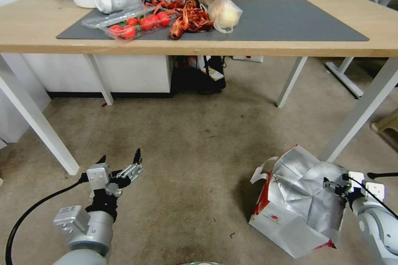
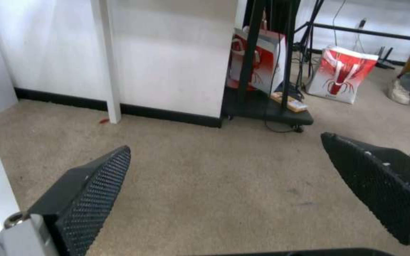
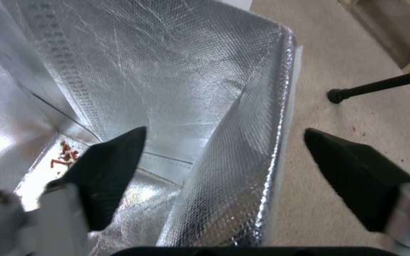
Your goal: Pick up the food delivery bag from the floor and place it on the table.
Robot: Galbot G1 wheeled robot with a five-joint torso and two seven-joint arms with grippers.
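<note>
The food delivery bag [image 1: 294,207] stands tilted on the floor [image 1: 186,153] at the lower right, its mouth open and its silver foil lining [image 3: 190,89] showing. A white handle sticks out at its left side. My right gripper [image 1: 331,184] is open at the bag's rim. In the right wrist view the right gripper [image 3: 225,131] straddles the foil wall, one finger inside the bag and one outside over the floor. My left gripper [image 1: 120,156] hangs open and empty above the floor at the lower left, also seen wide open in its wrist view [image 2: 226,142]. The table [image 1: 33,29] stands ahead.
A dark grey mat [image 1: 290,20] on the table carries bowls, cups, a tray of tomatoes [image 1: 141,22], crayfish and a small clear plastic bag [image 1: 225,14]. White table legs [image 1: 356,116] stand close behind the bag. Other red-and-white bags [image 2: 340,73] and a black stand sit under the table.
</note>
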